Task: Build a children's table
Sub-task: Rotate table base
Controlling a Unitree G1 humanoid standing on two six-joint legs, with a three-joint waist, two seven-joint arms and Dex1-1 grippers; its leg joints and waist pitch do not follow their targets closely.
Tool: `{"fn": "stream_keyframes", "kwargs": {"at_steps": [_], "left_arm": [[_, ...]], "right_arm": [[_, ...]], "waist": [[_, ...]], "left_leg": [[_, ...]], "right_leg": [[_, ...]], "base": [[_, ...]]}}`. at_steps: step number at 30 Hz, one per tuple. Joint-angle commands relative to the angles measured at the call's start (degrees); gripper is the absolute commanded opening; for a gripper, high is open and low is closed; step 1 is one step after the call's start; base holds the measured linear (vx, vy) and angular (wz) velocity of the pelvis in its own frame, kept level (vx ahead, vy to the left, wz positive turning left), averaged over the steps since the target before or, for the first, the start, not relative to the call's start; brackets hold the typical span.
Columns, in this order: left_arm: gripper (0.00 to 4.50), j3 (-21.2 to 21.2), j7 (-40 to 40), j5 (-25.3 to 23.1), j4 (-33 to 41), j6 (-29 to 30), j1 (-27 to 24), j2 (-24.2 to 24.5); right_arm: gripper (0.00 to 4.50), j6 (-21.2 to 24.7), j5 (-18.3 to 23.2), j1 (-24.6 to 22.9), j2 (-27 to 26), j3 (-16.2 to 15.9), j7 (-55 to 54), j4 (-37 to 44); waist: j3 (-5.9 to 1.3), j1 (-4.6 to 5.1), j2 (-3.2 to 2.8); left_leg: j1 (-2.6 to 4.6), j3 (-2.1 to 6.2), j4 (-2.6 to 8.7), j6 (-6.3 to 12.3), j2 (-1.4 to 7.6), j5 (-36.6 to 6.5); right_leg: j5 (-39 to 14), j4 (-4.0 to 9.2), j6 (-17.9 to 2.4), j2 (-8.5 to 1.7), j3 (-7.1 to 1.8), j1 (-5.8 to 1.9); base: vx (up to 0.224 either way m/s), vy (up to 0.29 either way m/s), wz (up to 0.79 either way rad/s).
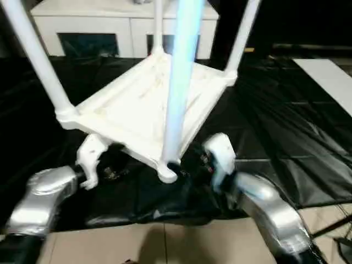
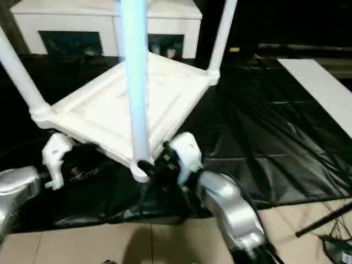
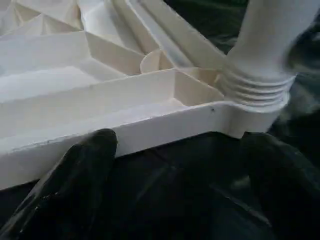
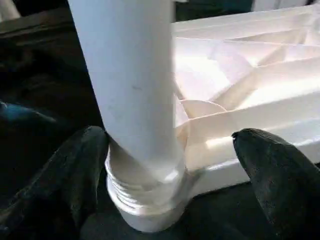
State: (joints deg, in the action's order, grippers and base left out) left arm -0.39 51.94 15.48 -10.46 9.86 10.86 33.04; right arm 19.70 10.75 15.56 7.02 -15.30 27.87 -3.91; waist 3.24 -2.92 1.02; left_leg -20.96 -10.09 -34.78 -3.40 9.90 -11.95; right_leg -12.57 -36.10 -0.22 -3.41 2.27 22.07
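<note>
The children's table stands upside down on a black sheet, its ribbed white tabletop tilted, with the near corner lowest. Several white legs rise from its corner sockets: the near leg, the left leg and the right leg. My right gripper is open at the near corner. In the right wrist view its fingers stand on either side of the near leg's threaded base. My left gripper is open just under the near-left rim, beside a leg socket.
A white cabinet with dark glass doors stands behind the table. The black sheet covers the floor, with a white board lying at the right. Pale tiles lie nearest me, and a thin dark stand leg crosses them at the right.
</note>
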Motion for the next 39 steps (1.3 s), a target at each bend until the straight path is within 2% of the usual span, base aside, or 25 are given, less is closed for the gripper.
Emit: {"fn": "stream_keyframes", "kwargs": {"at_steps": [1, 7, 10, 13, 14, 15, 16, 18, 20, 21, 22, 24, 26, 27, 29, 30, 31, 32, 33, 34, 35, 36, 37, 38, 39], "left_arm": [[4.5, 0.0, 0.8, 1.3, 3.0, 1.5, -0.7, 0.4], [4.5, 0.1, -0.8, 5.8, 8.8, 6.0, -0.3, -3.8], [4.5, -0.8, -2.0, 6.3, 10.9, 7.1, -0.5, -5.3], [4.5, -1.8, -2.4, 6.6, 12.5, 7.7, -1.0, -6.3], [4.5, -2.1, -3.0, 6.3, 12.8, 7.6, -1.2, -6.9], [4.5, -2.4, -4.0, 5.6, 12.7, 7.0, -1.1, -7.7], [4.5, -2.9, -5.7, 4.2, 12.6, 6.3, -1.1, -9.0], [4.5, -3.1, -6.6, 3.8, 12.6, 6.5, -1.0, -9.9], [4.5, -3.5, -9.9, 2.3, 11.8, 5.2, -0.1, -12.5], [4.5, -3.6, -11.1, 1.9, 11.4, 4.7, 0.3, -13.5], [4.5, -4.2, -14.6, 0.5, 10.5, 4.2, 1.2, -16.0], [4.5, -4.8, -18.5, -0.7, 9.7, 4.7, 2.0, -18.6], [4.5, -4.5, -22.4, -2.4, 8.8, 2.3, 2.3, -20.9], [4.5, -3.2, -26.8, -3.2, 7.9, 0.5, 2.1, -23.5], [4.5, -2.0, -30.2, -3.9, 7.6, -0.6, 1.8, -25.2], [4.5, -1.7, -30.8, -4.1, 7.5, -0.8, 1.7, -25.5], [4.5, -0.5, -34.3, -5.0, 8.2, -2.2, 0.6, -27.7], [4.5, -0.4, -34.8, -5.1, 8.4, -2.4, 0.3, -28.0], [4.5, -0.3, -38.2, -7.7, 9.8, -2.9, -0.9, -28.6], [4.5, -0.5, -38.9, -8.5, 10.1, -2.9, -1.1, -28.4], [4.5, -1.0, -41.1, -10.8, 10.4, -3.6, -1.5, -28.2], [4.5, -1.1, -41.5, -11.1, 10.3, -3.9, -1.6, -28.2], [4.5, -0.9, -42.6, -11.5, 10.2, -4.2, -1.6, -28.6], [4.5, -0.8, -43.6, -12.1, 10.1, -4.9, -1.4, -28.9], [4.5, -0.9, -44.0, -12.6, 10.1, -5.3, -1.3, -29.0]], "right_arm": [[4.41, -2.1, -2.1, 2.0, 0.9, 3.7, -4.2, -3.7], [4.41, -5.6, -3.2, 4.5, 2.9, 6.3, -4.9, -8.9], [4.41, -6.0, -3.0, 4.4, 4.3, 8.2, -5.4, -8.5], [4.41, -5.3, -2.1, 2.7, 6.0, 9.7, -5.3, -5.7], [4.41, -5.1, -1.9, 1.7, 6.8, 10.4, -5.2, -4.5], [4.41, -4.9, -1.8, 0.6, 7.8, 11.2, -5.2, -3.3], [4.41, -4.9, -1.1, -1.0, 9.2, 12.8, -4.9, -2.1], [4.41, -5.1, -0.5, -1.9, 10.0, 14.3, -4.8, -1.7], [4.41, -5.5, -0.2, -2.6, 11.1, 16.5, -5.1, -2.5], [4.41, -5.6, -0.2, -2.7, 11.4, 16.9, -5.3, -2.8], [4.41, -5.8, -0.4, -3.0, 11.9, 17.4, -5.5, -2.6], [4.41, -5.8, 0.2, -4.0, 12.0, 17.4, -4.7, -0.3], [4.41, -5.6, 1.7, -5.5, 11.4, 17.3, -3.8, 3.5], [4.41, -4.8, 2.9, -8.0, 10.6, 17.0, -3.8, 8.3], [4.41, -4.6, 3.1, -10.1, 9.9, 16.5, -4.6, 12.1], [4.41, -4.6, 3.0, -10.5, 9.8, 16.5, -4.8, 12.7], [4.41, -4.8, 3.0, -13.7, 8.4, 16.3, -6.8, 17.3], [4.41, -4.9, 3.0, -14.3, 8.2, 16.2, -7.2, 18.1], [4.41, -5.1, 1.7, -17.3, 6.6, 16.2, -10.4, 21.5], [4.41, -5.2, 1.4, -18.1, 6.0, 16.5, -11.4, 22.2], [4.41, -5.0, 1.6, -20.0, 4.1, 17.6, -13.6, 23.9], [4.41, -4.9, 1.7, -20.3, 3.8, 17.8, -13.9, 24.2], [4.41, -5.4, 0.9, -21.3, 3.3, 18.2, -14.7, 24.8], [4.41, -5.9, -0.3, -22.1, 3.1, 18.3, -15.5, 25.0], [4.41, -5.8, -0.9, -22.3, 3.1, 18.4, -16.0, 24.9]], "waist": [[-2.63, -0.02, -0.93], [-2.31, -0.56, -1.21], [-2.29, -0.57, -0.93], [-2.23, -0.73, -0.75], [-2.27, -0.64, -0.95], [-2.4, -0.66, -0.68], [-2.52, -0.58, -0.93], [-2.61, -0.46, -0.63], [-2.77, -0.3, -1.25], [-2.91, -0.19, -0.8], [-3.05, -0.33, -0.96], [-3.26, -0.29, -0.9], [-3.55, -0.29, -1.01], [-3.73, -0.2, -0.75], [-3.88, -0.14, -0.75], [-3.94, 0.03, -0.8], [-3.89, 0.35, -0.61], [-3.77, 0.47, -0.26], [-3.69, 0.56, -0.19], [-3.69, 0.45, -0.56], [-3.56, 0.64, -0.23], [-3.42, 0.66, -0.28], [-3.21, 0.75, -0.49], [-3.04, 1.2, -0.95], [-2.9, 1.53, -1.14]], "left_leg": [[1.45, 1.01, 5.45, -2.69, 3.44, -15.0], [1.82, 0.96, 5.69, -4.37, 3.58, -19.5], [1.38, 1.27, 5.82, -4.19, 3.43, -20.0], [1.42, 1.26, 5.78, -3.94, 3.4, -20.2], [1.25, 1.31, 5.79, -3.89, 3.34, -19.9], [0.94, 1.35, 5.79, -3.55, 3.32, -18.7], [0.82, 1.32, 5.74, -3.1, 3.29, -17.4], [0.75, 1.29, 5.62, -2.64, 3.33, -16.6], [0.56, 1.3, 5.46, -2.36, 3.27, -15.6], [0.5, 1.14, 5.24, -1.93, 3.27, -14.4], [0.34, 1.13, 5.09, -1.27, 3.17, -12.5], [0.45, 0.93, 4.67, -0.38, 3.18, -10.5], [-0.17, 1.03, 4.48, 0.9, 3.1, -7.4], [-0.37, 1.13, 4.18, 2.56, 3.12, -4.8], [-0.34, 1.21, 3.91, 4.2, 3.24, -3.1], [-0.42, 1.29, 3.98, 4.5, 3.18, -2.9], [-0.21, 1.17, 4.02, 4.77, 3.17, -3.9], [-0.2, 1.1, 4.0, 4.89, 3.32, -4.1], [-0.12, 1.06, 4.09, 5.25, 3.44, -4.7], [0.03, 1.12, 4.14, 5.33, 3.5, -5.0], [0.07, 1.17, 4.39, 5.25, 3.55, -5.9], [0.1, 1.16, 4.49, 5.07, 3.56, -6.8], [0.32, 1.37, 4.86, 3.79, 3.71, -9.0], [1.02, 2.13, 5.61, 1.32, 4.57, -12.1], [1.21, 2.55, 5.98, 0.34, 5.12, -13.7]], "right_leg": [[-10.9, 4.71, -11.9, -4.77, -3.37, -0.93], [-16.4, 5.23, -10.5, -4.65, -3.44, -0.34], [-20.9, 5.61, -8.5, -4.73, -3.44, -0.74], [-22.9, 5.99, -7.1, -4.7, -3.45, -0.59], [-22.9, 5.91, -7.0, -4.69, -3.46, -0.7], [-22.1, 5.96, -6.6, -4.66, -3.39, -0.97], [-20.2, 5.83, -6.4, -4.54, -3.37, -1.11], [-18.8, 5.84, -6.7, -4.51, -3.36, -1.2], [-16.6, 5.61, -7.8, -4.44, -3.28, -1.41], [-14.2, 5.54, -8.5, -4.33, -3.28, -1.55], [-11.9, 5.31, -9.1, -4.35, -3.2, -1.81], [-7.5, 5.11, -10.0, -4.17, -3.15, -1.87], [-2.7, 4.56, -10.7, -4.19, -3.04, -2.55], [2.8, 4.11, -11.0, -4.15, -2.98, -2.89], [6.9, 3.79, -11.6, -4.22, -2.92, -2.99], [7.2, 3.67, -11.9, -4.26, -2.82, -3.07], [6.2, 3.91, -12.3, -4.07, -2.76, -2.92], [5.8, 4.07, -12.3, -4.14, -2.88, -2.88], [4.7, 4.16, -12.3, -4.21, -2.85, -2.87], [3.7, 4.29, -11.8, -4.17, -2.8, -2.68], [1.7, 4.55, -11.3, -4.14, -2.76, -2.56], [0.1, 4.73, -11.1, -4.16, -2.78, -2.43], [-3.7, 5.0, -10.4, -3.88, -2.57, -2.23], [-6.0, 5.11, -9.9, -2.48, -1.76, -1.96], [-6.1, 5.13, -9.5, -1.85, -1.41, -1.81]], "base": [[0.0, 0.0, 0.0], [0.0, 0.0, 0.0], [0.0, 0.0, 0.0], [0.0, 0.0, 0.0], [0.0, 0.0, 0.0], [0.0, 0.0, 0.0], [0.0, 0.0, 0.0], [0.0, 0.0, 0.0], [0.0, 0.0, 0.0], [0.0, 0.0, 0.0], [0.0, 0.0, 0.0], [0.0, 0.0, 0.0], [0.027, 0.001, -0.01], [0.056, 0.004, -0.03], [0.056, 0.005, -0.03], [0.0, 0.0, 0.0], [0.0, 0.0, 0.0], [0.0, 0.0, 0.0], [0.0, 0.0, 0.0], [0.0, 0.0, 0.0], [0.0, 0.0, 0.0], [0.0, 0.0, 0.0], [0.0, 0.0, 0.0], [0.0, 0.0, 0.0], [0.0, 0.0, 0.0]]}}
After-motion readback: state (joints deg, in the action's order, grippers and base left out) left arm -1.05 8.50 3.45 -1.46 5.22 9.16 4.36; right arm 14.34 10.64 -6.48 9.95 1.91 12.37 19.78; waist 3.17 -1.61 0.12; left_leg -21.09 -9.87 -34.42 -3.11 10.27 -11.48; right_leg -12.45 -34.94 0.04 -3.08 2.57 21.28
